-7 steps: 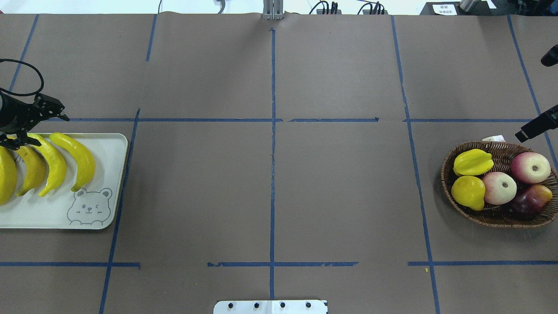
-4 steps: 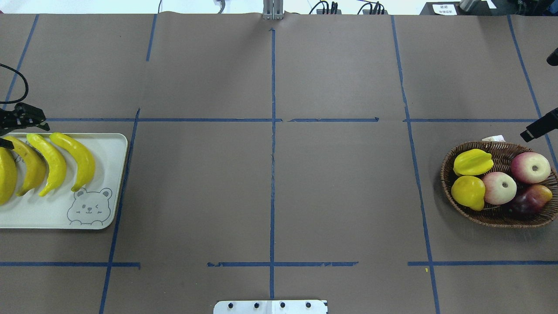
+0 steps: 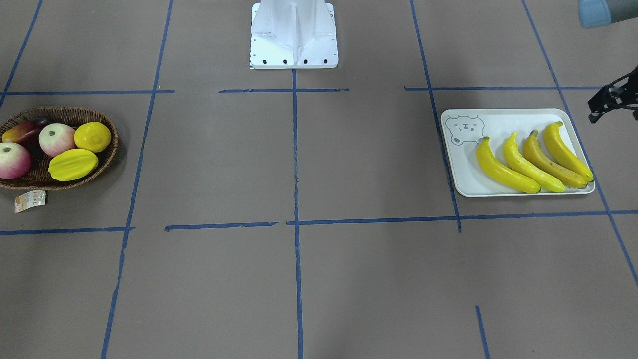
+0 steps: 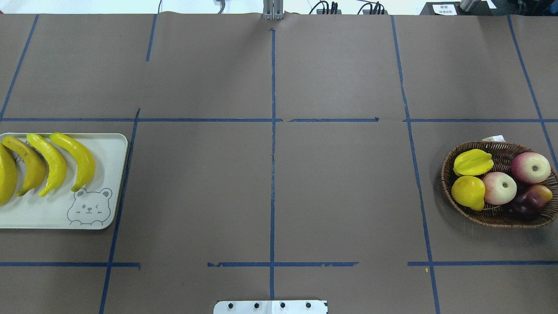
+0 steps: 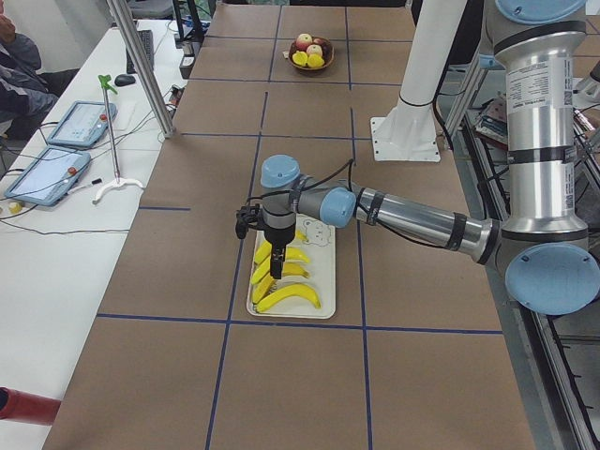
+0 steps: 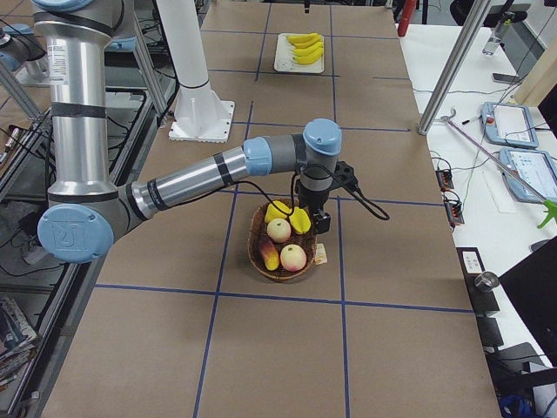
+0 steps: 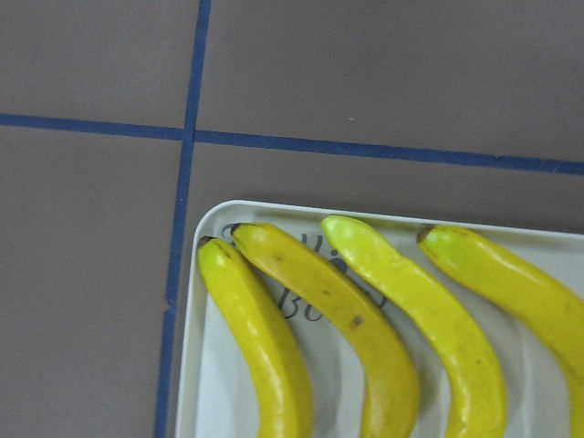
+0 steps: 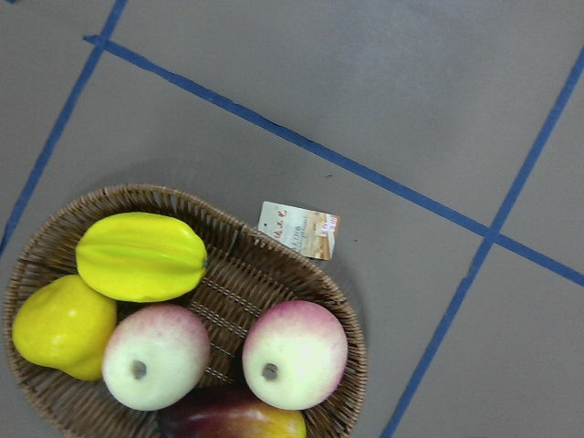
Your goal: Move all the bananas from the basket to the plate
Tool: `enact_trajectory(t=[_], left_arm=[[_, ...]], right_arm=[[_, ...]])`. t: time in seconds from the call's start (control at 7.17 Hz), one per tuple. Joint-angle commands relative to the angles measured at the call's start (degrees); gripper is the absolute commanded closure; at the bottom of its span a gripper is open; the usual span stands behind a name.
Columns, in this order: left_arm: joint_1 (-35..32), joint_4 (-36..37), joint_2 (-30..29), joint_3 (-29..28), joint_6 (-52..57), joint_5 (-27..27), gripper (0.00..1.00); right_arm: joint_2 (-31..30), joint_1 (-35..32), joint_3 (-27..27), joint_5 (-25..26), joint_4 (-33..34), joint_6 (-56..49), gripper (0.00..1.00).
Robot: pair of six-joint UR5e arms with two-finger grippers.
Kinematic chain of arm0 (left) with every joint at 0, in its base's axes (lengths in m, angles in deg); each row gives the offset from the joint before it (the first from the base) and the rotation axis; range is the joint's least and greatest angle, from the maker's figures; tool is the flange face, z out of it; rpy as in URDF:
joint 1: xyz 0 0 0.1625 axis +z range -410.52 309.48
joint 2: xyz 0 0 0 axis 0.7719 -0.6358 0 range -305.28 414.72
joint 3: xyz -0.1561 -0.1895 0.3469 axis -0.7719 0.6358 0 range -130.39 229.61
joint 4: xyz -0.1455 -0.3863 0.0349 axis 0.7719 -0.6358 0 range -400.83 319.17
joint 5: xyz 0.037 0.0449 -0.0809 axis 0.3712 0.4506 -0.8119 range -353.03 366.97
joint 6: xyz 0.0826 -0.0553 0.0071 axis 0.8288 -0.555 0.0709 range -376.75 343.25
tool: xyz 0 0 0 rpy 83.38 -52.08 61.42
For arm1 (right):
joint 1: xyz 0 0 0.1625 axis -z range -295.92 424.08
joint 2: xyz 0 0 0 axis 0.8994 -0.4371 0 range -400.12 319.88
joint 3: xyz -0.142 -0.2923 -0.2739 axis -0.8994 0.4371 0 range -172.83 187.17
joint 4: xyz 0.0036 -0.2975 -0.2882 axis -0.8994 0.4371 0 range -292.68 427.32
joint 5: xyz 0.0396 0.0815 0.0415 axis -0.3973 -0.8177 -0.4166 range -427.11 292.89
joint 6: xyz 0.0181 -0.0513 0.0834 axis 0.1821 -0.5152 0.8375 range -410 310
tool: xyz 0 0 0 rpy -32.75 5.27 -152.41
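Several yellow bananas (image 4: 78, 159) lie side by side on the pale plate (image 4: 52, 213) with the bear print, one of them darker with brown specks (image 3: 553, 162). The wicker basket (image 4: 447, 183) at the far right holds no banana. My left gripper (image 5: 277, 272) hangs over the plate's outer end; only a black part of it shows at the edge of the front view (image 3: 610, 102), but it is open. My right gripper (image 6: 318, 222) hovers over the basket's far rim and shows only in the right side view, but it is open too.
In the basket are a starfruit (image 4: 473, 162), a lemon (image 4: 468, 192), two pink apples (image 4: 499, 187) and a dark red fruit (image 4: 529, 198). A paper tag (image 4: 493, 138) hangs off its rim. The white robot base (image 3: 294, 35) stands mid-table. A person sits at a side bench (image 5: 19, 66).
Both grippers have drawn outward and left the overhead view: the left one off the left edge, the right one off the right edge. The bananas and the basket fruit have not moved.
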Motion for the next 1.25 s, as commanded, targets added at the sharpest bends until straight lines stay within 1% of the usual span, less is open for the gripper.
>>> enact_trajectory(t=[0.0, 0.14, 0.28, 0.42, 0.56, 0.7, 1.12], left_arm=[[-8.99, 3.59, 0.08, -4.08, 21.01, -0.10, 0.00], [-13.56, 3.95, 0.17, -7.67, 28.94, -3.15, 0.00], [-17.78, 3.95, 1.21, -11.02, 33.20, -8.66, 0.00], [-20.78, 3.69, 2.62, -11.31, 32.98, -10.98, 0.00], [-21.51, 3.77, 2.98, -10.53, 31.93, -11.00, 0.00], [-21.52, 3.69, 2.89, -10.35, 31.22, -10.91, 0.00], [-21.34, 2.90, 3.50, -11.14, 31.31, -10.91, 0.00]], right_arm=[[-0.09, -6.80, 6.67, -0.88, -0.02, -9.86, 0.01], [-0.70, -8.83, 9.40, -0.88, -0.19, -11.99, 0.01], [-1.75, -10.15, 11.26, -1.23, -0.37, -12.01, 0.01], [-3.24, -10.69, 12.32, -2.19, -0.46, -10.88, 0.01], [-3.25, -10.78, 11.55, -1.85, -0.63, -4.95, 0.00], [-3.25, -10.78, 11.19, -1.94, -0.72, -1.76, 0.00], [-3.16, -10.70, 11.10, -1.94, -0.81, -1.90, 0.00]])
